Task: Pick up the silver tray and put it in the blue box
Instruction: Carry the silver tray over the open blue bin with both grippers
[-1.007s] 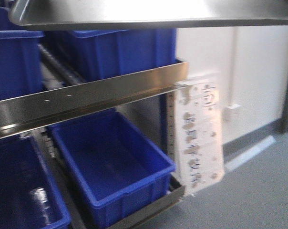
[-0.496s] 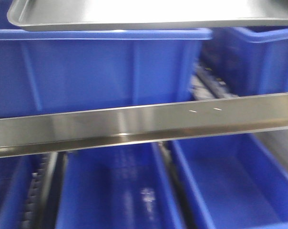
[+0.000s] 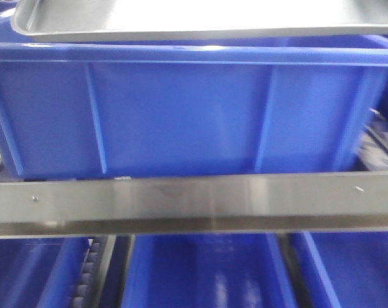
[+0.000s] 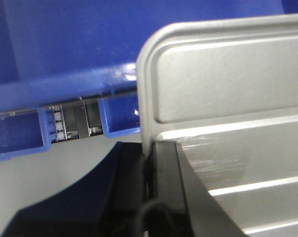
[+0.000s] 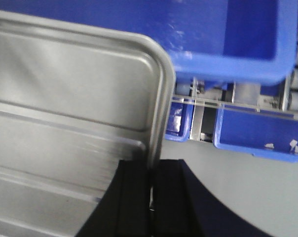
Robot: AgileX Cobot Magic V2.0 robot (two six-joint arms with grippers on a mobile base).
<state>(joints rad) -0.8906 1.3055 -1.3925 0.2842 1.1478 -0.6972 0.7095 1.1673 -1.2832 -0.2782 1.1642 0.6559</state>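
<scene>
Black left gripper (image 4: pixel 150 163): jaws nearly closed, pinching the thin left end rim of the shallow rectangular silver metal tray (image 4: pixel 228 89). We see the tray held in the air between both arms. Its long axis and bottom ridges run 9 to 3 o'clock. Black right gripper (image 5: pixel 151 182): same narrow pinch on the opposite rim. In the front view the tray is at 12 o'clock, just above the near rim of the deep bright-blue plastic box (image 3: pixel 181 115). We cannot tell if it is over the opening. We judge both arms equally near, and the next move is forward and down together.

Matte blk L pincer (image 4: pixel 150 160), thin blk cable (image 4: pixel 139 217) loop, matching blk R pincer (image 5: pixel 151 170)
</scene>
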